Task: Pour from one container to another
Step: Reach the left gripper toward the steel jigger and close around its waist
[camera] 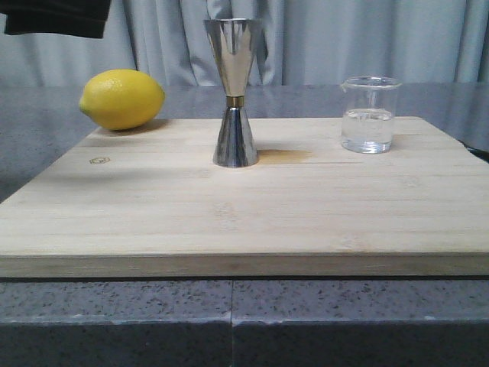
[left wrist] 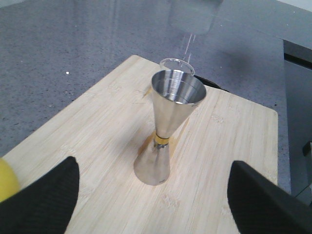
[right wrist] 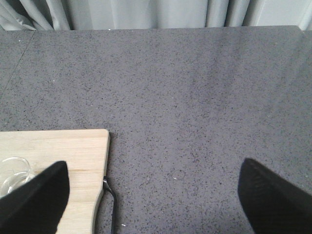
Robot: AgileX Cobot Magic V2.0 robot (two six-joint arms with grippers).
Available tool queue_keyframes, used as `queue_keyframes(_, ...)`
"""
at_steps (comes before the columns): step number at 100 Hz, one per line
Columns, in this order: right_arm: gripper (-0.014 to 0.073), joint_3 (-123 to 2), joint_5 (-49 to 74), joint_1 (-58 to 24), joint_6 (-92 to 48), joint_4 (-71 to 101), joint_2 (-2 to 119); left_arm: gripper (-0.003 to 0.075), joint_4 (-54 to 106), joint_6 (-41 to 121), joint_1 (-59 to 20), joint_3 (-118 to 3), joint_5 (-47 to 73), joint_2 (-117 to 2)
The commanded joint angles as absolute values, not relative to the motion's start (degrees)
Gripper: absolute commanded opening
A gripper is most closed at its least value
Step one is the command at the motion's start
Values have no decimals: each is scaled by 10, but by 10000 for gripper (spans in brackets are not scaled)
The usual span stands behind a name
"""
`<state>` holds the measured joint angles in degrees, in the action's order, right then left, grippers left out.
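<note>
The steel jigger (camera: 234, 92) stands upright at the middle of the wooden board (camera: 229, 214), gold band at its waist. The clear glass beaker (camera: 370, 115), partly filled with clear liquid, stands to its right near the board's far edge. In the left wrist view the jigger (left wrist: 168, 124) stands ahead of my open left gripper (left wrist: 156, 195), with the beaker's rim (left wrist: 176, 64) just showing behind it. My right gripper (right wrist: 153, 195) is open over the grey counter beside the board's right edge; the beaker (right wrist: 12, 175) shows at its left finger. Only the left gripper appears in the front view.
A yellow lemon (camera: 122, 99) lies at the board's far left corner, its edge also showing by my left finger (left wrist: 6, 178). The board rests on a speckled grey counter (right wrist: 195, 97). Grey curtains (camera: 344, 38) hang behind. A thin black loop (right wrist: 111, 200) sticks out at the board's right edge.
</note>
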<state>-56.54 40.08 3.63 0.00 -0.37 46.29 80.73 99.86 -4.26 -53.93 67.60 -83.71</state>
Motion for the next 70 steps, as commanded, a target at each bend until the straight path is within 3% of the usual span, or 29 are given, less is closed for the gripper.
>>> queue_keyframes(1,648,-579,357,35,-4,-8,463,566,863,1029,-71,-553,726,-835)
queue_keyframes(24,648,-579,357,35,-4,-8,463,566,891,1100,-138,-553,690,-866)
queue_keyframes(70,648,-579,345,35,-4,-8,463,566,942,1163,-140,-554,695,-941)
